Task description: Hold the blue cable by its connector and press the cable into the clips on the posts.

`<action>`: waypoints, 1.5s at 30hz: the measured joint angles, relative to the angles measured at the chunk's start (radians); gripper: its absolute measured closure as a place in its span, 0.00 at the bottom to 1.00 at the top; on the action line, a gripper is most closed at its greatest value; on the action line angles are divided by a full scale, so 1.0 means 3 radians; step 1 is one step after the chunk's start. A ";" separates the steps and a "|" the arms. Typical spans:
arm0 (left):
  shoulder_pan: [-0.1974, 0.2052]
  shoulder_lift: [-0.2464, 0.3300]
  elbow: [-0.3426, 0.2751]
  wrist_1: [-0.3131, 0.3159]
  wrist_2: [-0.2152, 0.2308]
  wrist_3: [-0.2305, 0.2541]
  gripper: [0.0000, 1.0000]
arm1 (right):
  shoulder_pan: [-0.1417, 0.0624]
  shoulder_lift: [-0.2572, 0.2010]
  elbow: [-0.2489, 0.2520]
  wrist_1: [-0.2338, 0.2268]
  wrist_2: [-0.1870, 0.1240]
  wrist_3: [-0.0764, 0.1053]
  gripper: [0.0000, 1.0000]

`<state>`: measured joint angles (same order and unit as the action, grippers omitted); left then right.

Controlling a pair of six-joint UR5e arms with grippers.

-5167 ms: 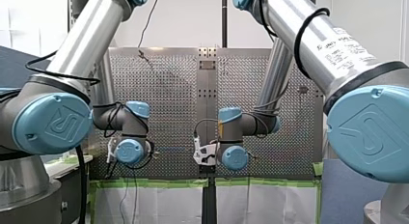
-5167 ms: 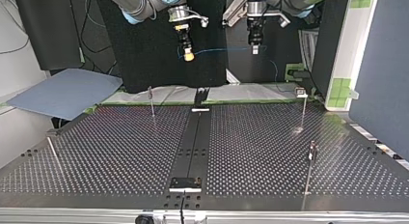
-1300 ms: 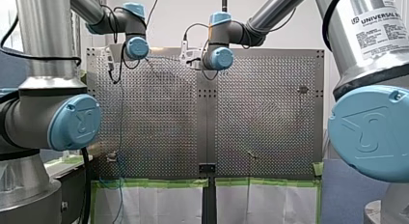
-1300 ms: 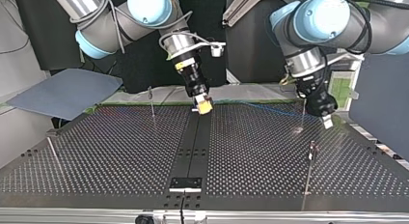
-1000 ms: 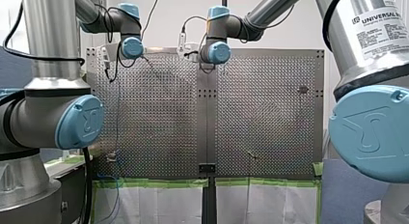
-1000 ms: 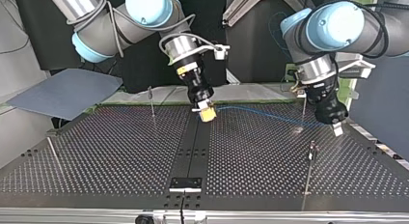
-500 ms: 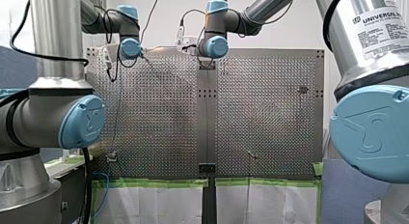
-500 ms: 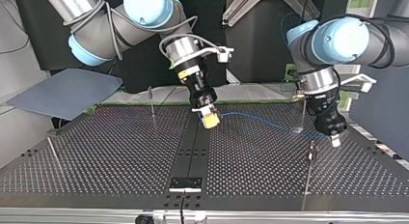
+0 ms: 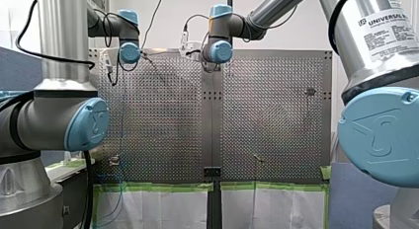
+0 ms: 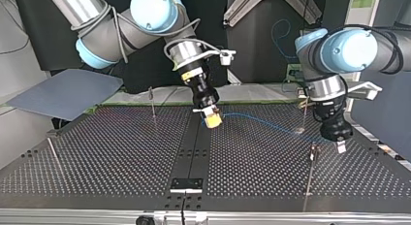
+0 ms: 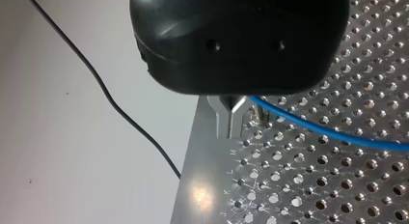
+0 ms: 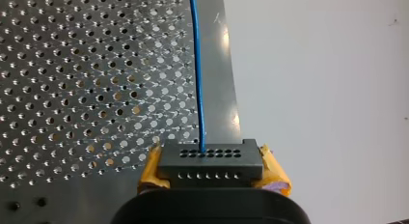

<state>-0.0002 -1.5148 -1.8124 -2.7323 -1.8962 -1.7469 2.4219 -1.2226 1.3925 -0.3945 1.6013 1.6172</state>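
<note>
Silver perforated metal table fills the front view, both arms reaching over its far edge. Top view: the thin blue cable sags between my right gripper and my left gripper, near a thin metal post. Left wrist view: metal fingers are pinched together on the cable. Right wrist view: yellow pads clamp the dark grey rectangular connector.
</note>
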 joint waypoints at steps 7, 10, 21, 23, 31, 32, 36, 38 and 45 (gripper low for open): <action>0.0069 -0.0075 0.0110 0.0002 0.0150 -0.0058 1.00 | -0.0001 0.0029 -0.0020 -0.0008 0.0001 0.0003 1.00; 0.0091 -0.0080 0.0156 -0.0002 0.0179 -0.0090 1.00 | -0.0001 0.0036 -0.0024 -0.0009 -0.0002 0.0004 1.00; 0.0166 -0.0099 0.0184 -0.0021 0.0261 -0.0137 1.00 | -0.0019 0.0059 -0.0031 -0.0010 -0.0009 0.0005 1.00; 0.0174 -0.0110 0.0186 -0.0012 0.0293 -0.0146 1.00 | -0.0026 0.0065 -0.0035 -0.0012 -0.0009 0.0005 1.00; 0.0212 -0.0300 0.0199 0.0041 0.0445 -0.0228 1.00 | -0.0055 0.0171 -0.0104 -0.0019 -0.0013 0.0005 1.00; 0.0220 -0.0318 0.0204 0.0056 0.0458 -0.0243 1.00 | -0.0056 0.0176 -0.0114 -0.0019 -0.0014 0.0005 1.00; 0.0256 -0.0356 0.0254 0.0138 0.0503 -0.0334 1.00 | -0.0064 0.0184 -0.0149 -0.0020 -0.0014 0.0006 1.00; 0.0274 -0.0360 0.0285 0.0154 0.0522 -0.0374 1.00 | -0.0068 0.0185 -0.0162 -0.0020 -0.0011 0.0005 1.00; 0.0326 -0.0361 0.0343 0.0170 0.0621 -0.0457 1.00 | -0.0096 0.0190 -0.0220 -0.0025 0.0003 0.0010 1.00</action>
<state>0.0977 -1.6232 -1.7095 -2.6812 -1.7099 -1.8841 2.3931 -1.1656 1.3264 -0.4019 1.6022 1.6201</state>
